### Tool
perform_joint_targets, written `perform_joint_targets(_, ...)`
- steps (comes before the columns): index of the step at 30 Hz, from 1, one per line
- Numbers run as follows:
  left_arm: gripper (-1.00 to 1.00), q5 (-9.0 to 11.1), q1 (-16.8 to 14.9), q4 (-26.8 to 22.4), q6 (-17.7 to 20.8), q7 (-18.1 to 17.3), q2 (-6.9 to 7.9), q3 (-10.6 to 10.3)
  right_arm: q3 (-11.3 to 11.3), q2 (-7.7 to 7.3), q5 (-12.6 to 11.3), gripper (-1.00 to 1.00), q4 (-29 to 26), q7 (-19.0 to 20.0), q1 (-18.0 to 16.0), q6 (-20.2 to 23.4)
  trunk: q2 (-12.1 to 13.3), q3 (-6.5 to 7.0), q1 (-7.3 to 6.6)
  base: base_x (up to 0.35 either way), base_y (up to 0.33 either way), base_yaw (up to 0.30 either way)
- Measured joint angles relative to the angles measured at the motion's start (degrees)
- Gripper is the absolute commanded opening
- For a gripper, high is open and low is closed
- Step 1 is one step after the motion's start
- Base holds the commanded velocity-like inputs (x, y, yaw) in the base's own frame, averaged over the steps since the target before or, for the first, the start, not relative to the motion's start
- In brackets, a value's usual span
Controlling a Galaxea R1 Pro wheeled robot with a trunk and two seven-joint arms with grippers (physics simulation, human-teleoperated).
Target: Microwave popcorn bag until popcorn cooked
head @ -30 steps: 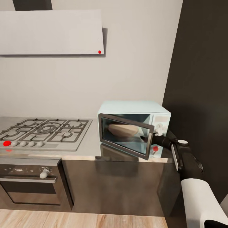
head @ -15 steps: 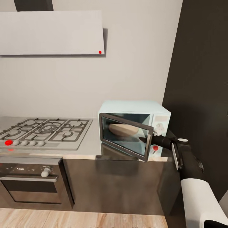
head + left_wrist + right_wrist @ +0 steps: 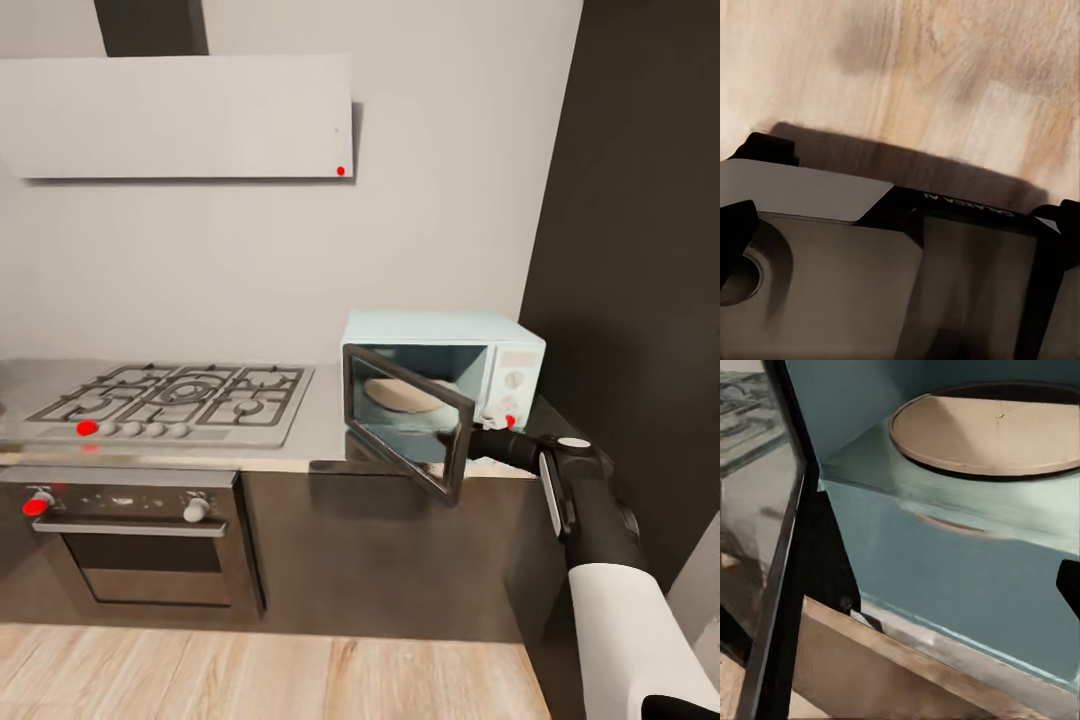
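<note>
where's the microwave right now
In the head view the microwave sits at the right end of the countertop, right of the gas hob, door open, with the right hand at the door.

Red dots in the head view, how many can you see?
4: one on the hood, one on the hob's front edge, one on the oven's left knob, one on the microwave panel. Others may be hidden.

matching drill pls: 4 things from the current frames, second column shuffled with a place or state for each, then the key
1. microwave
2. turntable
3. gas hob
4. built-in oven

A. set in the countertop, at its left
B. door swung open, right gripper at its edge
C. under the hob, in the dark cabinets
D. tan disc, bare, inside the blue cavity

Pairs: 1-B, 2-D, 3-A, 4-C
</note>
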Motion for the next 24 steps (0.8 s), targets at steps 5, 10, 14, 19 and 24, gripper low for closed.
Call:
perform_joint_targets(5,1.0,0.06,0.0,0.0,0.01,0.0,0.0,0.04,0.0,-0.03,0.13,1.0,-0.06,0.0,0.0,0.0,0.0,0.0,0.0,-0.259,0.201,0.0)
perform_joint_targets(10,1.0,0.07,0.0,0.0,0.01,0.0,0.08,0.04,0.0,-0.1,0.17,1.0,0.06,0.0,0.0,-0.05,0.0,0.0,0.0,-0.253,0.201,0.0)
perform_joint_targets(14,1.0,0.08,0.0,0.0,0.01,-0.01,0.15,0.03,0.0,-0.1,0.08,1.0,0.09,0.06,0.0,-0.09,0.0,0.0,-0.01,-0.17,0.15,0.0)
perform_joint_targets(19,1.0,0.12,0.0,-0.01,0.01,-0.02,0.25,0.03,-0.1,-0.62,-0.11,1.0,0.58,7.32,-0.01,-0.6,0.0,0.0,-0.03,-0.022,0.02,0.0)
perform_joint_targets(24,1.0,0.15,0.01,-0.01,0.0,-0.02,0.27,0.03,-0.34,-0.85,-0.41,1.0,0.69,17.27,-0.01,-1.01,-0.01,0.0,-0.03,0.0,0.0,0.0)
